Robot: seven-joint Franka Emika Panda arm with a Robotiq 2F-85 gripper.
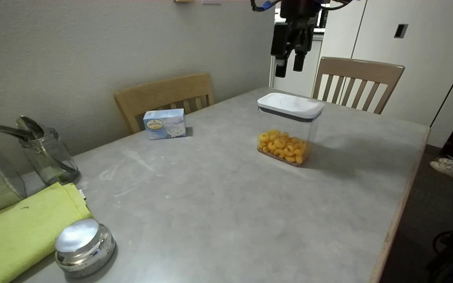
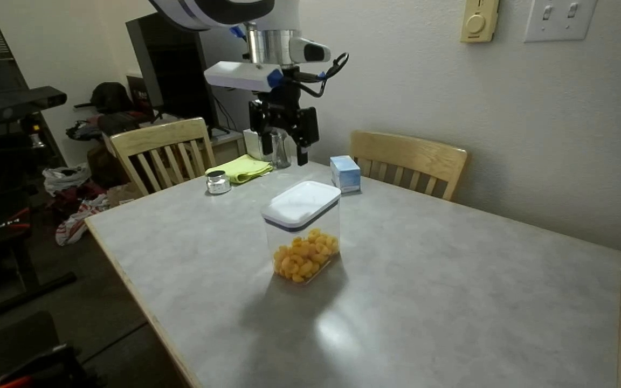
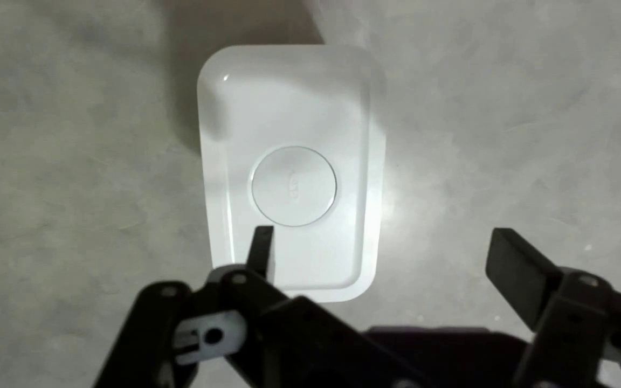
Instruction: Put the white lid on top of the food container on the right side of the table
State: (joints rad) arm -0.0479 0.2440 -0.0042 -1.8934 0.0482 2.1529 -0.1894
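White lid (image 1: 291, 105) is on top of the food container (image 1: 287, 125), looks seated. Pincer (image 1: 290, 68) above the container, jaws spread, holding nothing. Wrist view: lid's long axis crosses the closing line, off-centre toward one jaw. Placement looks done; I'd retreat upward. Labels: Twinings on blue-white box (image 1: 165, 124), well apart from container; round button (image 3: 294, 186) lettering faint, maybe OXO.

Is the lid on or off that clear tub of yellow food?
On: in both exterior views, the white lid sits atop the clear tub. Whether it is pressed tight, I cannot tell.
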